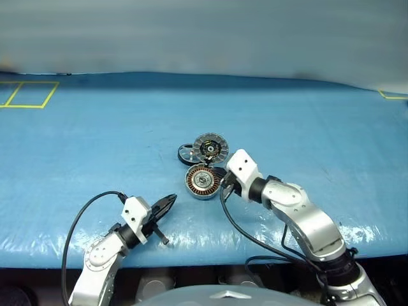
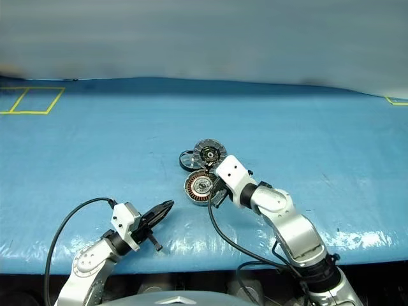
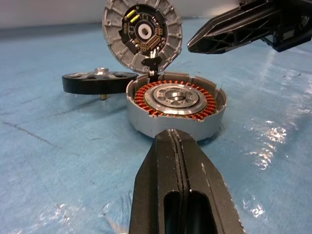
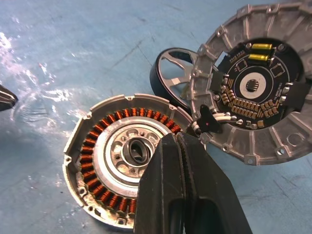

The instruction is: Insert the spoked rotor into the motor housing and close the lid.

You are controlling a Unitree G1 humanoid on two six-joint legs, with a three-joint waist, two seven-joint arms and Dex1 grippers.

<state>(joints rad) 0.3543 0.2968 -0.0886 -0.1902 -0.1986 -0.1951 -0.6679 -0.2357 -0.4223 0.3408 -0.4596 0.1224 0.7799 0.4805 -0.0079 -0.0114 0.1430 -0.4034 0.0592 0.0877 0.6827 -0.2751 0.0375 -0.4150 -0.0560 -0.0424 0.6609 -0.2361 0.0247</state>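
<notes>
Copper-wound housing (image 1: 203, 182) on blue mat, lid (image 1: 211, 148) up | rotor (image 1: 188, 153) flat behind, not in | L gripper (image 1: 167, 204) clenched, empty | R gripper (image 1: 224, 185) clenched, empty, over rim | risk: R knocks lid shut pre-insert

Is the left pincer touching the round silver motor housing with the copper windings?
Apart. The left eye view shows blue table between the shut left pincer and the motor housing.

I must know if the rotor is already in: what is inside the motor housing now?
Inside the motor housing are a ring of copper windings and a silver hub. The spoked rotor lies outside on the table. The right gripper's fingers cover the right edge.
</notes>
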